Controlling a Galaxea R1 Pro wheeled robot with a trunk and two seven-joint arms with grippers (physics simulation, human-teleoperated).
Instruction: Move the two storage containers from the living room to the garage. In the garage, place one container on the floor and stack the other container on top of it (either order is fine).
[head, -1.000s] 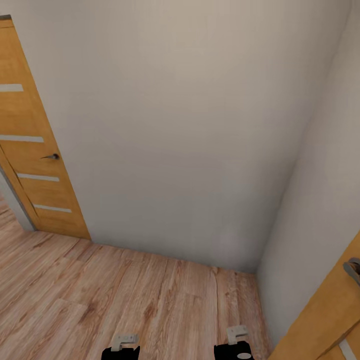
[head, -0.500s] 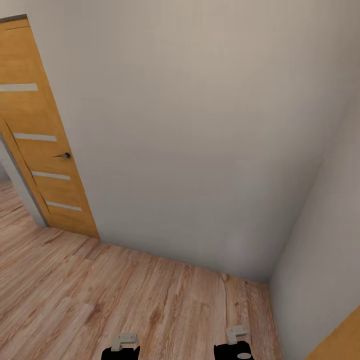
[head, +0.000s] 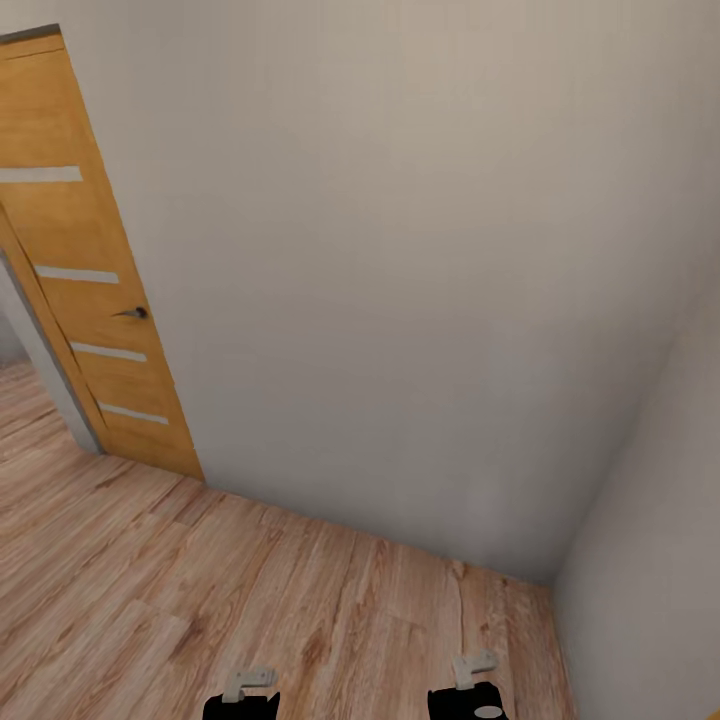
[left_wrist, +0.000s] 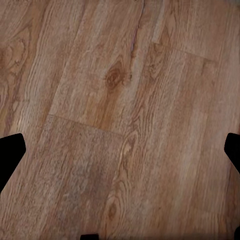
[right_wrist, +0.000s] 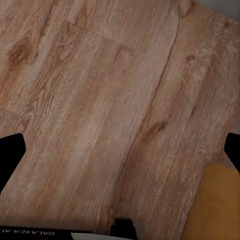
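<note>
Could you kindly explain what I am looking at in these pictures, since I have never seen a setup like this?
This is a simulated wheeled robot with two arms. The large picture comes from its head, looking down at a pale wall, a wooden door and a wood plank floor; the dark shapes at the bottom edge are its arms. The other two come from cameras near each hand. The left hand and the right hand both hang open over the floor, holding nothing.

Both arms are held low and tucked close, the left tool (left_wrist: 120, 150) and right tool (right_wrist: 120, 150) spread wide, nothing gripped.
</note>
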